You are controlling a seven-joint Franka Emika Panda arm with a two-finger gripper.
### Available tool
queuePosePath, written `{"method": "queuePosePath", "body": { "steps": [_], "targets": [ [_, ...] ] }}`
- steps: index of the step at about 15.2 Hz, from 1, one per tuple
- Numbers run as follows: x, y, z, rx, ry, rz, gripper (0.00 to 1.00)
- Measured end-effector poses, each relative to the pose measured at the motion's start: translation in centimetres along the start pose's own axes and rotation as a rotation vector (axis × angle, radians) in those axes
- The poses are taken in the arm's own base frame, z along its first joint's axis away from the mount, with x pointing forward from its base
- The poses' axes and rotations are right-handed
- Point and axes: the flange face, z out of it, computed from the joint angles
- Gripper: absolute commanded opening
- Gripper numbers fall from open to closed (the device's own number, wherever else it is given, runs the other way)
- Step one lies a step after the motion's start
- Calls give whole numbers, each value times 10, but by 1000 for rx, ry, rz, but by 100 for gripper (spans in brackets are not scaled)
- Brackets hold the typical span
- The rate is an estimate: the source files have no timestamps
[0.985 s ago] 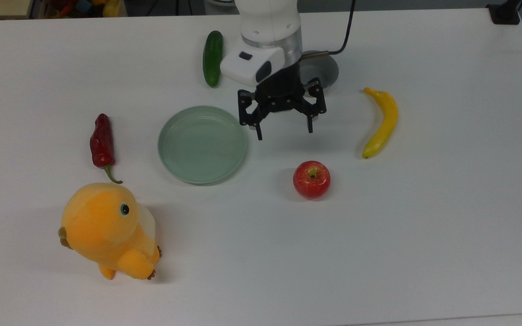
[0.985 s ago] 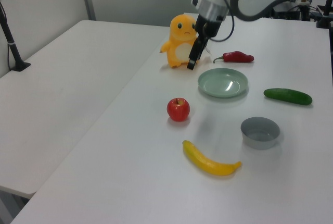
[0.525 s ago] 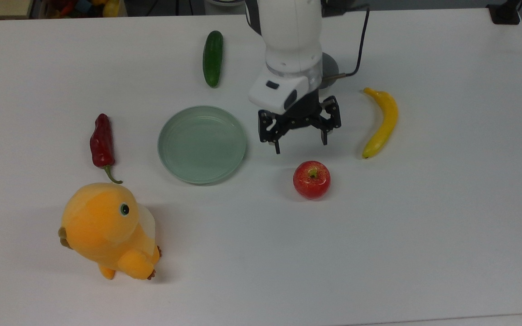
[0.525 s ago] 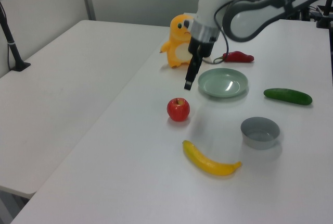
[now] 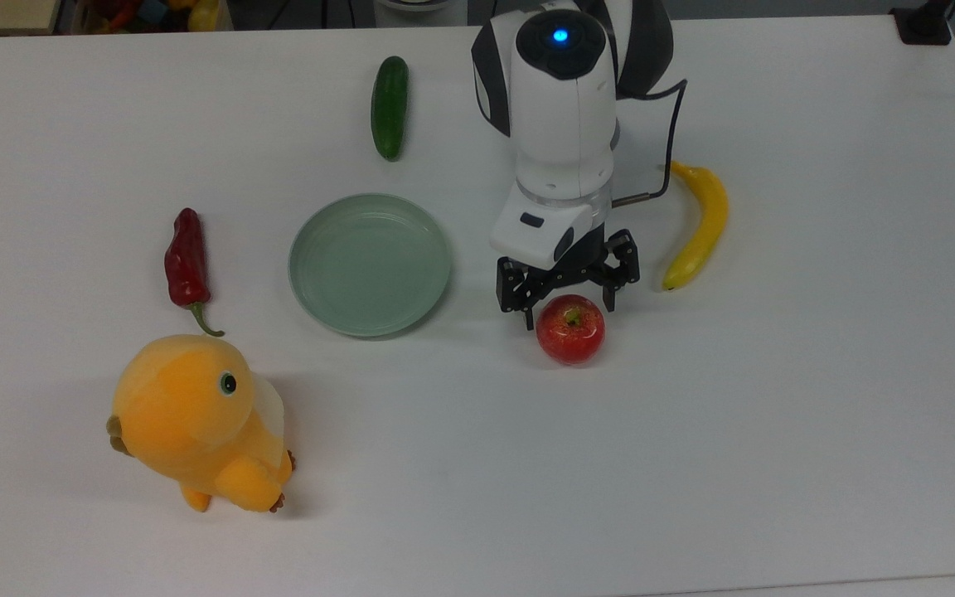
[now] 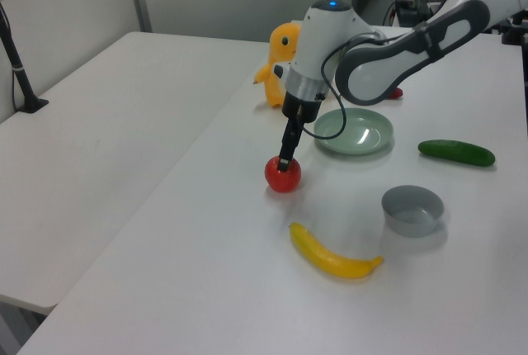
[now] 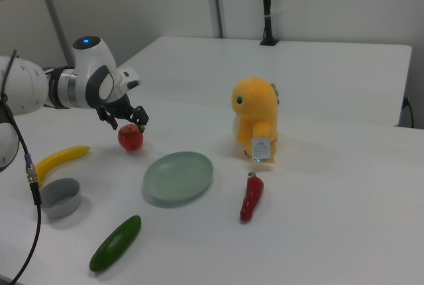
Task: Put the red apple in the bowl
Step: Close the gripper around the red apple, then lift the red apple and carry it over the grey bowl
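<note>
The red apple (image 5: pixel 570 332) (image 6: pixel 283 177) (image 7: pixel 131 138) rests on the white table, right of the green plate in the top view. My gripper (image 5: pixel 569 308) (image 6: pixel 283 162) (image 7: pixel 127 123) is open and hangs close over the apple's top, one finger toward each side of it. Whether the fingertips (image 5: pixel 530 318) touch the apple I cannot tell. The grey bowl (image 6: pixel 412 210) (image 7: pixel 59 197) stands apart from the apple, near the banana and the cucumber; in the top view the arm hides it.
A pale green plate (image 5: pixel 370 264) lies left of the apple in the top view, a banana (image 5: pixel 697 224) to its right. A cucumber (image 5: pixel 389 106) lies at the back, a red chili (image 5: pixel 186 259) and an orange plush toy (image 5: pixel 200 419) at the left.
The open gripper has come down and moved toward the top view's bottom right, from beside the plate's far edge to just over the apple. The apple has not moved.
</note>
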Motion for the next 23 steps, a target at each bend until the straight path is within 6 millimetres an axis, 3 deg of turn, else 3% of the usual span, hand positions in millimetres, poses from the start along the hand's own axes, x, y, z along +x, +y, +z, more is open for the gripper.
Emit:
{"method": "queuePosePath", "body": {
  "steps": [2,4,5,14,18,23],
  "targets": [
    [1,1,9,-8,-6,-9,95],
    [1,1,15,-14,-10,-17,45],
    [1,1,17,-22,-11,-25,35],
    [3,1,16,-46,-6,-52,35],
    [8,3,-21,-54,29,-51,37],
    [-25,-12,-87,-81,-84,-74,39]
  ]
}}
